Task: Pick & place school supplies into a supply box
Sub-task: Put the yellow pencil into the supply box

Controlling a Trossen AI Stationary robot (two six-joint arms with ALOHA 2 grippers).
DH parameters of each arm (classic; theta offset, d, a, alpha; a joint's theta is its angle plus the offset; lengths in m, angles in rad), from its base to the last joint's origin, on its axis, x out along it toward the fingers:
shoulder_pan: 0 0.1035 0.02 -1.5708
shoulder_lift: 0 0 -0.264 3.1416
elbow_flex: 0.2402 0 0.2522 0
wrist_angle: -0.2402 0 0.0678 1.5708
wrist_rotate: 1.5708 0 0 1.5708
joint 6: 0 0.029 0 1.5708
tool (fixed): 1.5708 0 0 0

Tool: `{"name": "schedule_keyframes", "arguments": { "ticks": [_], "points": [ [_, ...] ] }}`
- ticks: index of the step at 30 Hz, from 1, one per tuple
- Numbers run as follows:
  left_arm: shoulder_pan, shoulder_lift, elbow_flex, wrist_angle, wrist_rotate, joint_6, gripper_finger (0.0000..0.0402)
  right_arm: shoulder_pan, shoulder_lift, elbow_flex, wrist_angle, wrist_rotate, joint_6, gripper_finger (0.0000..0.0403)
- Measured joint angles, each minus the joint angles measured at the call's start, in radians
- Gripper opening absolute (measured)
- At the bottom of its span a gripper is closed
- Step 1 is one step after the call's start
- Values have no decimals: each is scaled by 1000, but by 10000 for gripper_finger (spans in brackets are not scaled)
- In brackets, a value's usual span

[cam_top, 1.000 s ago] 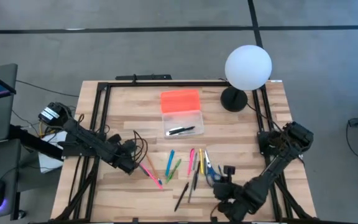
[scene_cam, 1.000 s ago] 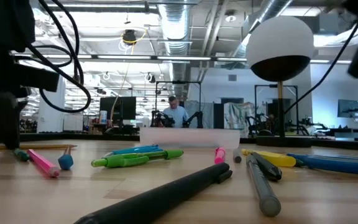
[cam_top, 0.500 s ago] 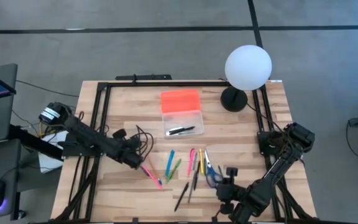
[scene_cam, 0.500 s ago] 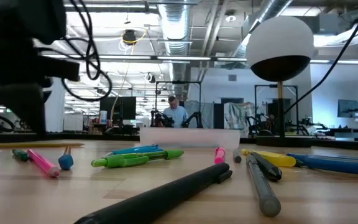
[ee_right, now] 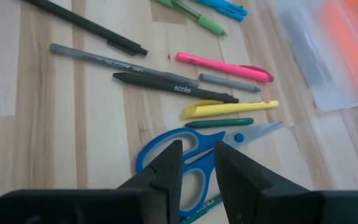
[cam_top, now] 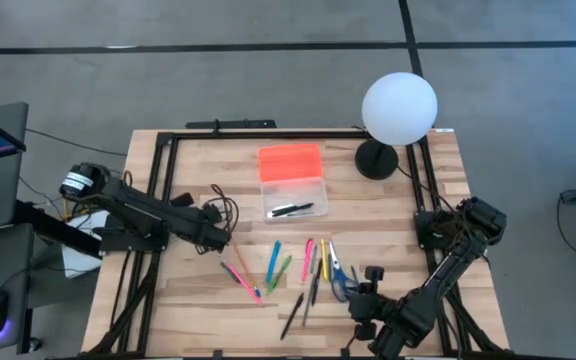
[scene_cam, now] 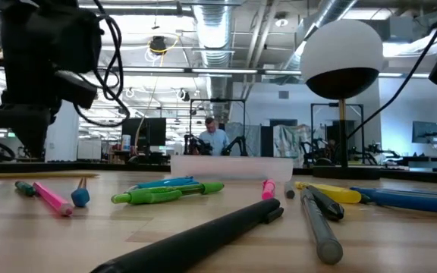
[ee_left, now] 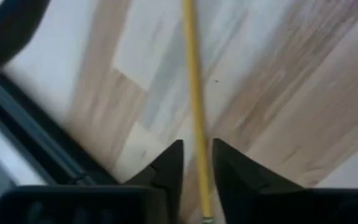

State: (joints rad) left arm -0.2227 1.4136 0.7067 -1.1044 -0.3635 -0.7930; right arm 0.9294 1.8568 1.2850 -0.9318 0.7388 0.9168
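The supply box is a clear tray with an orange lid at its far end and a black pen inside. Pens, markers and blue-handled scissors lie loose in front of it. My left gripper hovers above the table near the left end of the spread, narrowly open. A yellow pencil lies on the wood and shows between its fingers, which do not touch it. My right gripper, also narrowly open, waits low over the scissors' handles near the near edge.
A white globe lamp on a black base stands at the far right corner. Pink, yellow, green, blue, grey and black pens lie side by side between the box and the near edge. A black frame rims the table.
My left gripper has risen off the table beside the pink pen and moved toward the far edge, ending above the yellow pencil. The pens have stayed where they lay, but the pencil has shifted slightly toward the far edge.
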Motion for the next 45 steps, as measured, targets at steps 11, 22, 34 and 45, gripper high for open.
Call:
{"name": "schedule_keyframes", "arguments": {
  "ticks": [11, 22, 34, 45],
  "points": [
    [200, -145, -205, 131, 71, 33, 227, 0, 13, 0, -5, 3, 0, 87],
    [228, -172, -256, 217, 156, -54, 224, 0, 15, 0, -6, 4, -1, 87],
    [229, -170, -257, 247, 232, -70, 164, 0, 14, 0, -7, -3, -9, 87],
    [228, -170, -256, 290, 298, -70, 147, 0, 14, 0, -34, -7, -14, 87]
  ]
}}
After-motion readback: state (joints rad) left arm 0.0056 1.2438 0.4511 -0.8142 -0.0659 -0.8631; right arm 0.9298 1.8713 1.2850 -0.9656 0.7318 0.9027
